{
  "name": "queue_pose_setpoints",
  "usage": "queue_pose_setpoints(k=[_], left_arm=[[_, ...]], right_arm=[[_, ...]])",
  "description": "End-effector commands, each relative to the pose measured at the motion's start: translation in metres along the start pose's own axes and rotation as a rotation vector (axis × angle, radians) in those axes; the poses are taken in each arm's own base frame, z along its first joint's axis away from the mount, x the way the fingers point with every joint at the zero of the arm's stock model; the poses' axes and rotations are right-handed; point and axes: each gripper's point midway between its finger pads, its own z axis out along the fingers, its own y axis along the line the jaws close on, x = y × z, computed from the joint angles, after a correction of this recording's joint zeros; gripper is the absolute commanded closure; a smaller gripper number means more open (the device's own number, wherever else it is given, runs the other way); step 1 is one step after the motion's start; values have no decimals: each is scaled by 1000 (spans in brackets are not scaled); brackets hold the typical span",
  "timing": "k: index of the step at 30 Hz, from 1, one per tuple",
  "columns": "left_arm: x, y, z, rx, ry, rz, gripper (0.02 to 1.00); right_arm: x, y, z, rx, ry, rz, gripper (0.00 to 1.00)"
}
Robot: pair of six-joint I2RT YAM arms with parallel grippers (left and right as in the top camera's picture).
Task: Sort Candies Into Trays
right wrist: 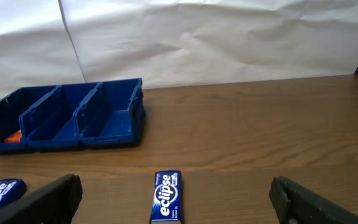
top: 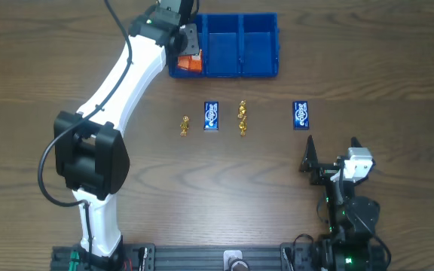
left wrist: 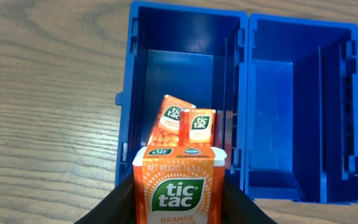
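Note:
The blue three-compartment tray (top: 258,45) stands at the back of the table. My left gripper (top: 187,39) hangs over its left compartment (left wrist: 185,74), shut on an orange candy box (left wrist: 179,186). Two more orange boxes (left wrist: 180,124) lie in that compartment, leaning on each other. On the table lie two blue gum packs (top: 212,116) (top: 301,114) and three gold candies (top: 185,125) (top: 242,111) (top: 242,128). My right gripper (top: 331,150) stands open near the front right, with the right-hand blue gum pack (right wrist: 166,196) just ahead of it.
The tray's middle compartment (left wrist: 291,106) and right compartment (top: 261,41) hold nothing. White paper (right wrist: 216,37) hangs behind the table's far edge. Bare wood spreads across the left and far right of the table.

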Motion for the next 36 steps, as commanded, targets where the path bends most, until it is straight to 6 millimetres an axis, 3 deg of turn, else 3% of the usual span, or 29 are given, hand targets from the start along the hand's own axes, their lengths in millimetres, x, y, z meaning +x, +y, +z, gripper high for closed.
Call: queue_pose_setpoints(k=[1,6,18,21,23,24,25,27,28,31,32,36], left_arm=[[9,1,20,-8,27,22,717],[12,0,37,-9,29,25,713],[5,0,42,-4,1,51,652],[4,-1,42,-3,-5,53,461],[2,0,42,-5,-12,55,257],[1,1,42,-6,-12,54,75],[-2,1,37,-3,-21,52,38],[-16,-1,11,12,-64,44,23],[-26,-1,-12,22,-100,38,23],[-52,1,-92,59,-215,20,20],[-59,6,-128,64,-265,11,20],[-56,33,-246,94,-470,-30,27]], right_arm=[[2,1,0,-3,1,-9,1],[2,1,0,-3,1,-9,1],[2,1,0,-3,1,-9,1],[2,1,0,-4,1,-9,1],[2,1,0,-3,1,-9,1],[2,1,0,-3,1,-9,3],[2,1,0,-3,1,-9,1],[2,1,0,-3,1,-9,1],[2,1,0,-3,1,-9,1],[2,1,0,-3,1,-9,1],[2,1,0,-4,1,-9,1],[2,1,0,-3,1,-9,1]])
